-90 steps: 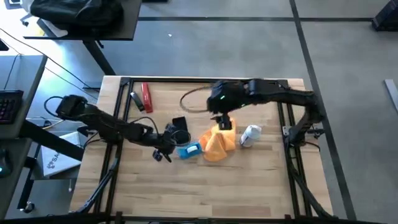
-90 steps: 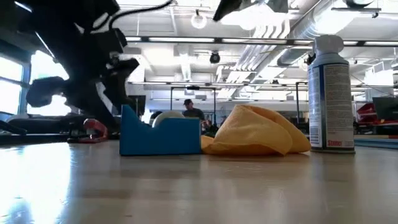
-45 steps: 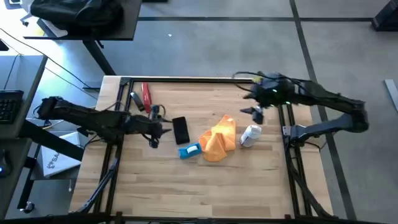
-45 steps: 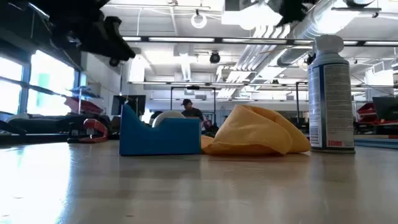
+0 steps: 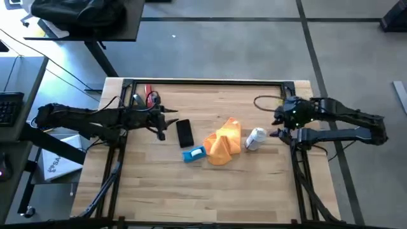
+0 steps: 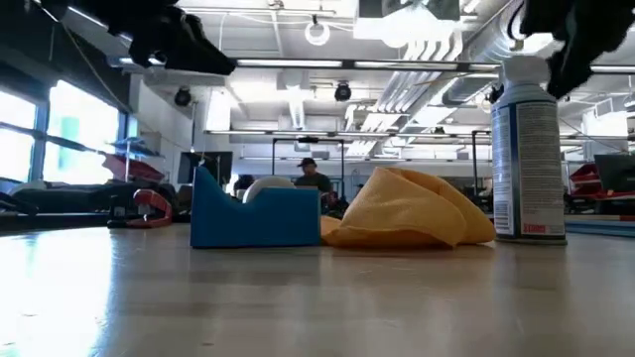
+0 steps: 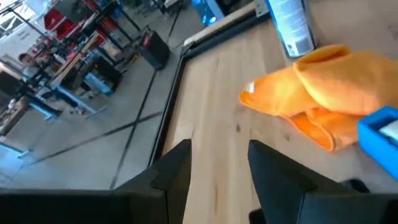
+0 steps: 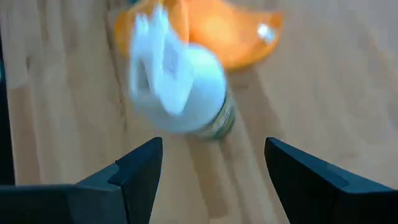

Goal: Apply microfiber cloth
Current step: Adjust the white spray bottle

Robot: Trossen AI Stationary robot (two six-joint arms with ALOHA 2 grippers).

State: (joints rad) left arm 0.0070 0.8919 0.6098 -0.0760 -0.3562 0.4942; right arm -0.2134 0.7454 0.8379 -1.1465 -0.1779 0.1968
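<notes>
microfiber cloth: soft bright orange crumpled fabric cloth (image 5: pixel 224 147), mid-table, lying loose, nothing gripping it; touches the blue block at its 8 o'clock, spray can just beside it at 3 o'clock (high view)
table: light wooden slatted table top (image 5: pixel 210 191) with a dark frame; cloth sits a bit toward 12 from its centre
left arm: dark, reaches in from 9 o'clock; left gripper (image 5: pixel 161 125) off the table surface, cloth lies at its 4 o'clock with the phone between
left jaws: fingers (image 7: pixel 176 167) a little apart, nothing held
right arm: dark, at the 3 o'clock edge; right gripper (image 5: pixel 278 125) just past the can from the cloth, cloth at its 8 o'clock
right jaws: fingers (image 8: pixel 140 168) spread wide, empty, aimed at the can
nearer arm: roughly equal; the right has the can in its way, the left has the phone
cloth long axis: runs about 1 to 7 o'clock, a folded peak toward 1 o'clock, wider bunched end toward 7
spray can: white aerosol can (image 5: pixel 256 138), upright
phone: black flat rectangular phone (image 5: pixel 185 133), 10 o'clock of the cloth, apart from it
blue block: small blue rectangular block (image 5: pixel 193 154)
red tool: red-handled tool (image 5: pixel 149 97) near the 11 o'clock corner
</notes>
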